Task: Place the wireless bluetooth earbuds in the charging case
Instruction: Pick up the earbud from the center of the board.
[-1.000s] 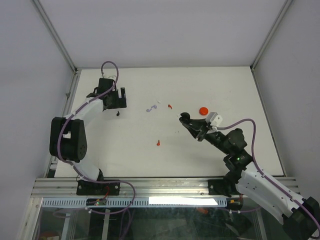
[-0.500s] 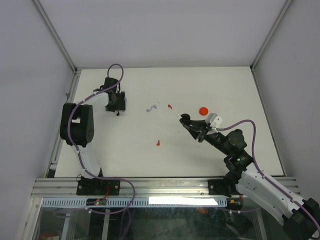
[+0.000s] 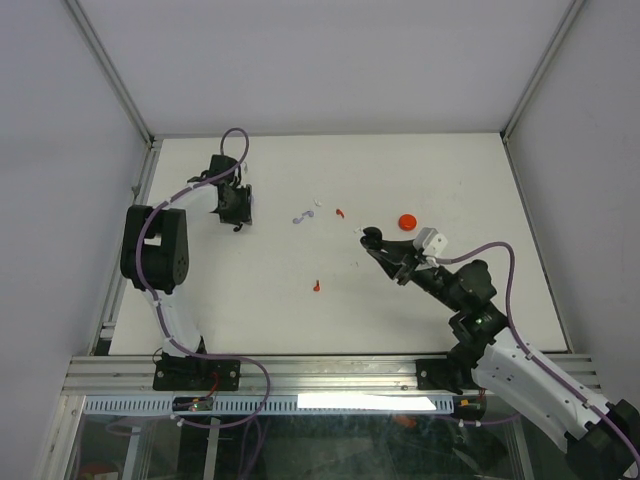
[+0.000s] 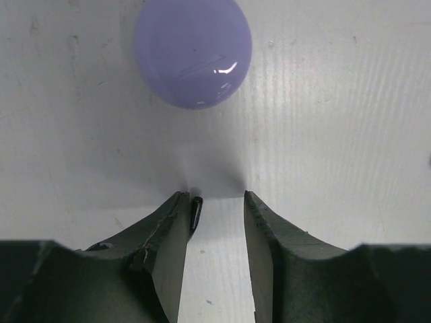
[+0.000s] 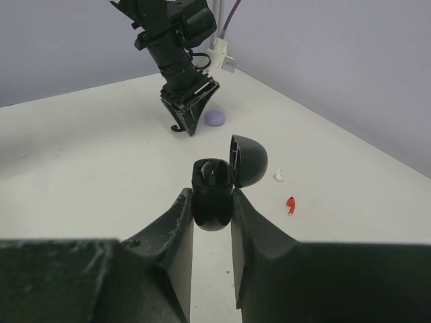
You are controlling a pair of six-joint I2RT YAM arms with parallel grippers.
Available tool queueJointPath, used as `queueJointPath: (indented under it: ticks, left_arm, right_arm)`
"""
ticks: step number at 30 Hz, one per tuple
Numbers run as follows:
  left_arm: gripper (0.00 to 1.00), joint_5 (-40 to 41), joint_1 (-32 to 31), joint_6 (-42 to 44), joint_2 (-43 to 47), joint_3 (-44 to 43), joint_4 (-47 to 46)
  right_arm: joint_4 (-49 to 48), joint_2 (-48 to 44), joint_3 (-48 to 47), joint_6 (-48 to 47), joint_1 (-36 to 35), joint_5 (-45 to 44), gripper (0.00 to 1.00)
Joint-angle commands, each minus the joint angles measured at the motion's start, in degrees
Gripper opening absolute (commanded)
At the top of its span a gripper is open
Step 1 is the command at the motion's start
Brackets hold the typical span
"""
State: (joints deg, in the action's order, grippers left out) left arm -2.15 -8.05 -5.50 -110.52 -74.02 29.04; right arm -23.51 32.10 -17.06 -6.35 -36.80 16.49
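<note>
Looking down through the left wrist camera, I am seeing the black earbud (image 4: pixel 196 210) sitting right between the two fingers of the left end effector (image 4: pixel 214 196), down by the white bench (image 4: pixel 337 134). It is not sitting in the middle. It is leaning on the inside of the finger (image 4: pixel 168 232) on the left side of that view, and the other finger is not touching it, because a strip of bench is showing between them. So the left end effector is standing partly open with a narrow gap, and I am not calling that a grip yet. The earbud is looking like a thin little stick from here. Its long side is running the same way as the fingers, so I am thinking a squeeze would be catching it across its thin side. Just past the fingertips, the round lavender case (image 4: pixel 192 52) is sitting on the bench. The right end effector (image 5: pixel 212 198) is squeezing the black charging case (image 5: pixel 213 214) and holding it with its lid (image 5: pixel 248 160) swung open. That case is well apart from the black earbud, over on the right arm's side. So the left arm is much the nearer one, and I am judging the pick to be its job. A white earbud (image 5: pixel 278 176) and a red earbud (image 5: pixel 290 204) are lying on the bench near the held case.
</note>
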Motion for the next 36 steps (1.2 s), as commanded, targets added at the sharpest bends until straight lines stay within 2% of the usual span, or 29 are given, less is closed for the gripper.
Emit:
queueJointPath:
  ticks: [1,8,15,19,26,36]
  left_arm:
    - [0.38,-5.33,-2.53,0.83,0.51,0.27,3.09]
    - [0.36,-8.2,-3.72,-0.54,4.35,5.13,4.54]
    - [0.42,-6.3,-3.75,-1.48,11.17,5.45,4.54]
    - [0.48,-1.4,-3.15,-2.58,13.61,4.34,4.45]
    - [0.49,2.38,1.01,-4.68,10.76,3.7,4.36]
    - [0.47,2.71,1.69,-4.52,5.66,-0.17,3.4]
  right_arm:
    - [-1.25,-1.86,-0.83,0.0,-0.22,-0.86,0.0]
    - [-0.05,-3.34,-1.05,0.42,-0.21,-0.95,0.0]
    - [-0.04,-2.86,-1.28,0.5,-0.21,-0.7,0.0]
    - [0.0,-2.69,-1.31,0.53,-0.21,-0.71,0.0]
    - [0.13,-3.08,-0.93,0.46,-0.27,-0.79,0.0]
    - [-0.25,-2.34,-0.56,0.37,-0.23,-0.85,0.0]
